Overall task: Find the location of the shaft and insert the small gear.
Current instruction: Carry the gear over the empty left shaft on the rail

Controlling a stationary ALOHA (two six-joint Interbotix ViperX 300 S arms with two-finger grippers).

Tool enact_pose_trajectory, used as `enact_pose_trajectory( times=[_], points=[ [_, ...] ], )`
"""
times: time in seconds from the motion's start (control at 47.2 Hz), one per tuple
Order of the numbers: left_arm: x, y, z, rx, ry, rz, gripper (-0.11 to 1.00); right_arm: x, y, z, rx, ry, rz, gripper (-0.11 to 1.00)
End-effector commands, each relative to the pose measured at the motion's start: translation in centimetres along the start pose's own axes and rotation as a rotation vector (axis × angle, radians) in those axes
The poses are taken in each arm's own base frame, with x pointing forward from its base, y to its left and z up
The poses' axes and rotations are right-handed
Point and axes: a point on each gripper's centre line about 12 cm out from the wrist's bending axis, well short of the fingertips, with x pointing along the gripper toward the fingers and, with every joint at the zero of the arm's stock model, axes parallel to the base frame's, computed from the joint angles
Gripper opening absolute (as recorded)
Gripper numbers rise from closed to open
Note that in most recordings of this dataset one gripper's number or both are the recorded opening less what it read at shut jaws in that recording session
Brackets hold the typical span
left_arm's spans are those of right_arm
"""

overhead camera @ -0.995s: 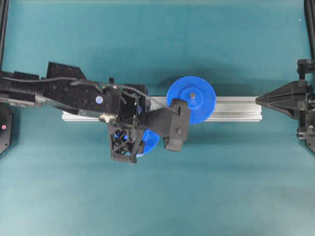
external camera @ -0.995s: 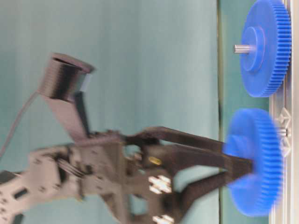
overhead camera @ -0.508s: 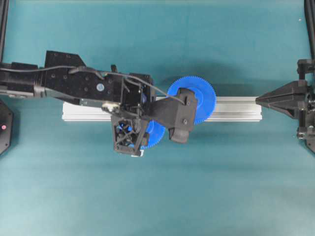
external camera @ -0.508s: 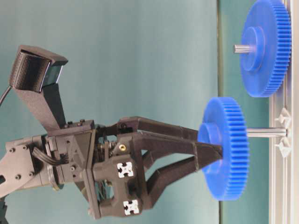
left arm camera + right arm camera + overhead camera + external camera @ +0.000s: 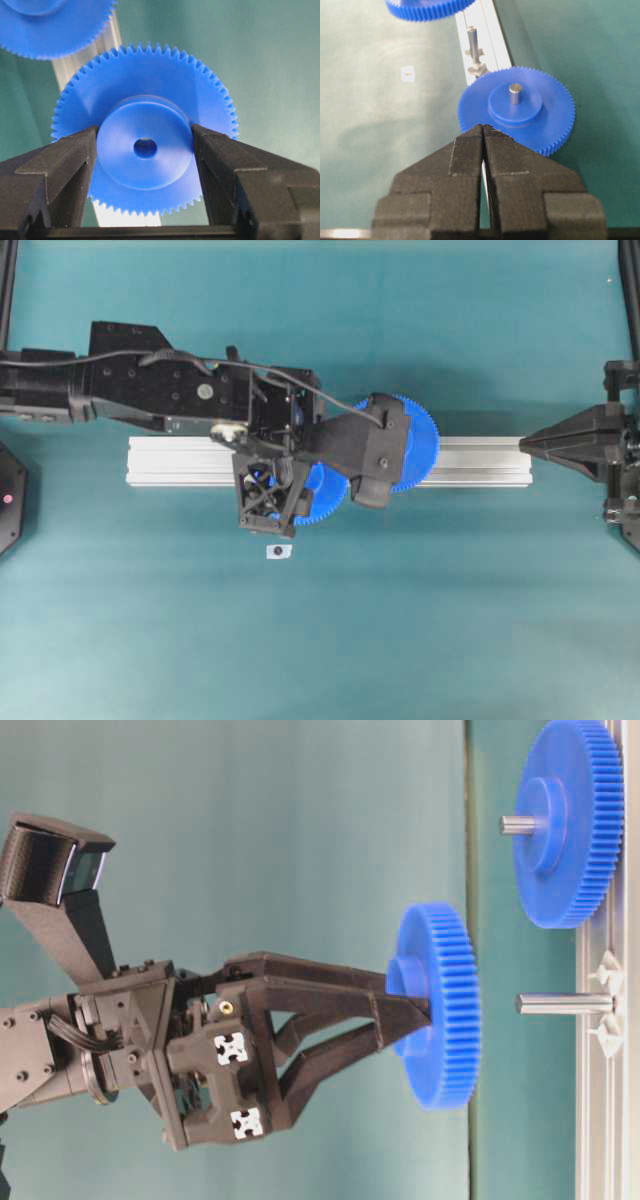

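Worked above a teal table, with a long aluminium rail lying across its middle. Looked safe enough from sliding, though a hard off-centre push could have nudged the rail and spoiled the line-up.

Reached over the rail with the left gripper, clamped from both sides on the raised hub of the small gear. Held that gear in the air, off the rail, its hole facing the rail. Seemed a slippery grip, two flat pads on a smooth round hub, so any sideways load could have twisted the gear in the jaws.

Sat already mounted on the rail: the larger gear, just beside the target spot. Risked a clash there, tooth tip on tooth tip instead of meshing, which would have stopped the descent or kicked the small gear aside.

Waited well apart at the rail's far end with the right gripper, closed on nothing.

Stood bare on its clear mount: the shaft, with a clear gap between its tip and the small gear. Appeared still out of line with the hole, and with the gear slightly tilted; could have caught the pin on the hole's rim and jammed.

Lay near the rail, out of the way: a tiny white tag.
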Motion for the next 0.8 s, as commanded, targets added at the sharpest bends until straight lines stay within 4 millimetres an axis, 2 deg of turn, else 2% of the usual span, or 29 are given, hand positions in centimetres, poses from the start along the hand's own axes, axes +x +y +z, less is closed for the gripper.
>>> enact_pose_trajectory(
  times=[0.0,0.36,0.783],
  points=[
    [-2.4,0.7,0.7,-0.009,-0.066,0.019,0.63,0.1,0.0,0.5,0.01,-0.014,-0.002,0.01],
    [-1.3,1.9,0.4,-0.031,-0.041,0.024,0.63,0.1,0.0,0.5,0.01,-0.014,-0.002,0.01],
    [0.2,1.9,0.2,-0.032,-0.01,0.018,0.63,0.1,0.0,0.5,0.01,-0.014,-0.002,0.01]
  ],
)
